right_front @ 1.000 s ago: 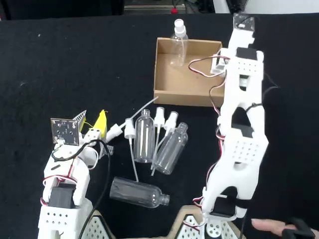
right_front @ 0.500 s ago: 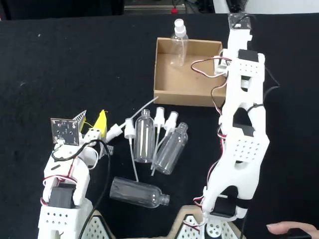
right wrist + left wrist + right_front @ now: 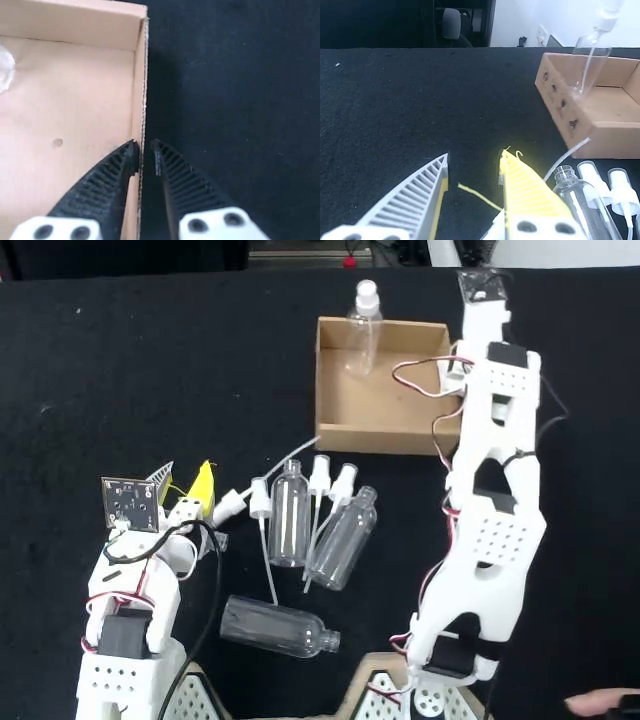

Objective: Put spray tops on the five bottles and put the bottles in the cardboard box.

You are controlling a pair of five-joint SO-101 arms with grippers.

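The cardboard box (image 3: pixel 380 435) sits at the back of the table, with one clear bottle (image 3: pixel 362 325) wearing a spray top standing against its far wall. My right gripper (image 3: pixel 449 370) is shut on the box's right wall (image 3: pixel 140 75), one finger inside and one outside (image 3: pixel 145 145). Three uncapped bottles lie in the middle: two side by side (image 3: pixel 289 513) (image 3: pixel 343 537) and one nearer the front (image 3: pixel 275 626). Several loose spray tops (image 3: pixel 320 475) (image 3: pixel 259 502) lie among them. My left gripper (image 3: pixel 185 478) is open at the front left (image 3: pixel 474 157), holding nothing.
Black cloth covers the table (image 3: pixel 150 370). The left and back-left areas are bare cloth. The right arm's white links (image 3: pixel 490 530) stretch along the right side, from the front up to the box.
The box, with the capped bottle in it, has slid slightly to the right together with my right gripper. The left arm has not moved.
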